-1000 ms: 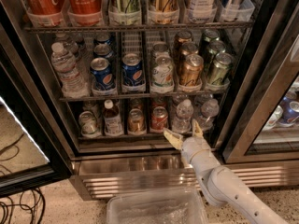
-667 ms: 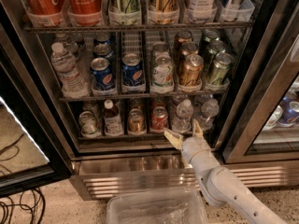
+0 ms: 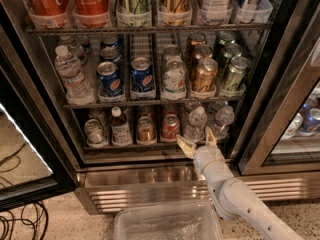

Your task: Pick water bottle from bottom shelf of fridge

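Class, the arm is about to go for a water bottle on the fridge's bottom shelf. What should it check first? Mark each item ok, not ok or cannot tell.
1. Fridge door open: ok.
2. Gripper at the front lip of the bottom shelf: ok.
3. Gripper fingers spread: ok.
4. Water bottle upright, just behind the gripper: ok.
5. Room beside the neighbouring bottle on its right: cannot tell.
6. Bottle held: not ok, nothing between the fingers yet.

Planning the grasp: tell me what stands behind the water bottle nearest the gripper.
Behind the water bottle, just past the open gripper, a dim clear shape shows, maybe another bottle; the rest is covered.
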Robot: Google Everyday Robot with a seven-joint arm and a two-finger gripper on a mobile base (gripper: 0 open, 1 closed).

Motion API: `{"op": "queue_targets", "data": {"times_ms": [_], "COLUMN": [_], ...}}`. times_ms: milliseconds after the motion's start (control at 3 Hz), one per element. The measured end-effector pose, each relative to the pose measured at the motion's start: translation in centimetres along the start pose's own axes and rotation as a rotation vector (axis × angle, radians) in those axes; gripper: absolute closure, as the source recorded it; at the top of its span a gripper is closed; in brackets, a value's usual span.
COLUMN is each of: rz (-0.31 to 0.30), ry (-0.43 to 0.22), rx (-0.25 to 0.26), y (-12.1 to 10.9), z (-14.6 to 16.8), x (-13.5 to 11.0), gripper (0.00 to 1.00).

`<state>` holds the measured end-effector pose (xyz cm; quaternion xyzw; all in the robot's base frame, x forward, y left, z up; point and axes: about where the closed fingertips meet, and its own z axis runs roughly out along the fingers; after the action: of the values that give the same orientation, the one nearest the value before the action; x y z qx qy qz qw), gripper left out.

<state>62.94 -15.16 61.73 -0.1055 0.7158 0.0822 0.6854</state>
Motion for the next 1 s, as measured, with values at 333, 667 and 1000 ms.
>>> {"op": "queue_targets", "data": {"times_ms": [333,667,1000], "rz": [-0.006,-0.012,-0.022], "ry": [-0.015,-0.032,-0.052], "rx": [0.002,0.003,0.004], "y": [-0.2,-0.4,-0.5], "z": [0.9,1.8,2.5], "x": [-0.1,-0.3,-0.6], "gripper": [0.3,0.29,0.32]}}
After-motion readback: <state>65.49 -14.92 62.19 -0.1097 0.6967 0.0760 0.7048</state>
